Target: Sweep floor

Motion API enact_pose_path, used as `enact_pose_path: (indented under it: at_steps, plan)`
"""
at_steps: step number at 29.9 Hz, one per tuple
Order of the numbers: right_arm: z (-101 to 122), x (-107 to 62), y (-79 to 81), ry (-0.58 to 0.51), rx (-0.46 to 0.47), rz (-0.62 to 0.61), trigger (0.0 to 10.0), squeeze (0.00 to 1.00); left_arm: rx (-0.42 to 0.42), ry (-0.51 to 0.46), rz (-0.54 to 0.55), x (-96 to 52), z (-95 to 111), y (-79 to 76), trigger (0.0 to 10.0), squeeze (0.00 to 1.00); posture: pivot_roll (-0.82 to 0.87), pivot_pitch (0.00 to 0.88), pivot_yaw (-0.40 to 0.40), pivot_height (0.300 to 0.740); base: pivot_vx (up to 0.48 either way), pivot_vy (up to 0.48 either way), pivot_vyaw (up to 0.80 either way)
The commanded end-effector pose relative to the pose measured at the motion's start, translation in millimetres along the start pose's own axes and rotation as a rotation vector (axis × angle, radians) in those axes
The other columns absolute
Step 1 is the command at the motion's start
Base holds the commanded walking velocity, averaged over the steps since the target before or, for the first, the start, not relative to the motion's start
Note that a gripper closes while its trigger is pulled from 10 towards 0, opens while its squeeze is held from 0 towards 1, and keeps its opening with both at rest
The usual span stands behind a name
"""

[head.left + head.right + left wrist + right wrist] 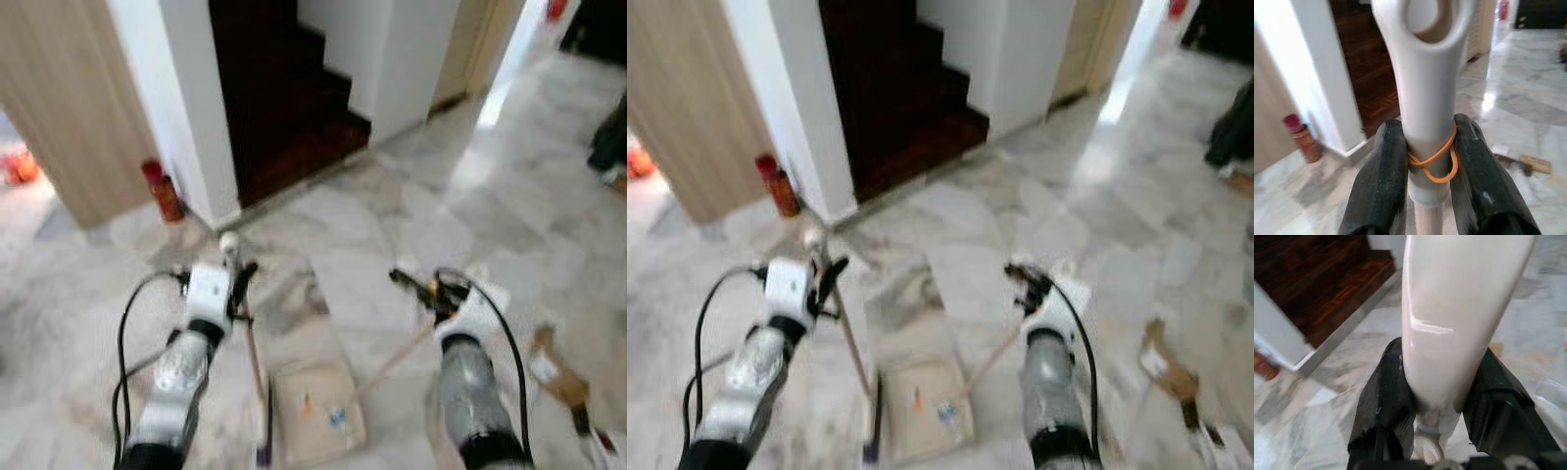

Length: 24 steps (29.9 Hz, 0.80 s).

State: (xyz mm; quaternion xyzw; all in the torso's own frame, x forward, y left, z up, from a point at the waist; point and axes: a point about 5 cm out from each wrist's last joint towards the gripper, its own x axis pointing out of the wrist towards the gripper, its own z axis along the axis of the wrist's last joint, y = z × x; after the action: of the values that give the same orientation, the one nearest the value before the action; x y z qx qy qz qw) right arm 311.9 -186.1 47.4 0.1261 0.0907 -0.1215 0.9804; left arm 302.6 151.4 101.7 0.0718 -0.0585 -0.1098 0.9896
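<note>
While both arms work: one tool each, so sweeping & catching go together.
L gripper (1425,161): pinching white plastic broom handle (1425,88) w/ orange rubber band (1432,164); broom upright, head at floor.
R gripper (1437,396): clamped on cream dustpan handle (1449,308).
Cream dustpan (315,411): flat on grey-white marble floor (411,215) betw arms, scraps inside.
Brown cardboard scrap (554,367): unswept, robot's right.

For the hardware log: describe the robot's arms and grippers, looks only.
Both arms are silver metal cylinders with white wrist housings and looping black cables. The left gripper and right gripper each have two thick, matte black fingers.
</note>
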Motion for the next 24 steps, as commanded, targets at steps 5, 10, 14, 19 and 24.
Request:
enact_pose_path:
  at_steps: [5,10,14,19,24]
  plan:
    - [9.8,1.9,6.3,-0.047,0.068,0.014,10.0,0.0,0.028,-0.033,0.004,1.9,7.7,3.5,10.0,0.0,0.05,0.0,0.011,0.74,0.0,0.349,0.0]
    - [9.4,2.0,5.9,-0.045,0.069,0.01,10.0,0.0,0.029,-0.033,0.002,1.8,7.7,3.8,10.0,0.0,0.05,0.0,0.012,0.74,0.0,0.349,0.0]
    - [9.2,2.0,6.1,-0.044,0.072,0.012,10.0,0.0,0.032,-0.033,-0.001,2.0,7.8,3.4,10.0,0.0,0.05,0.0,0.013,0.74,0.0,0.351,0.0]
    - [9.3,2.6,7.6,-0.04,0.071,0.016,10.0,0.0,0.034,-0.033,-0.004,2.1,8.1,2.9,10.0,0.0,0.05,0.0,0.014,0.74,0.0,0.351,0.0]
    - [9.0,2.7,8.6,-0.039,0.056,0.021,10.0,0.0,0.035,-0.032,-0.006,1.9,7.8,2.8,10.0,0.0,0.06,0.0,0.014,0.74,0.0,0.35,0.0]
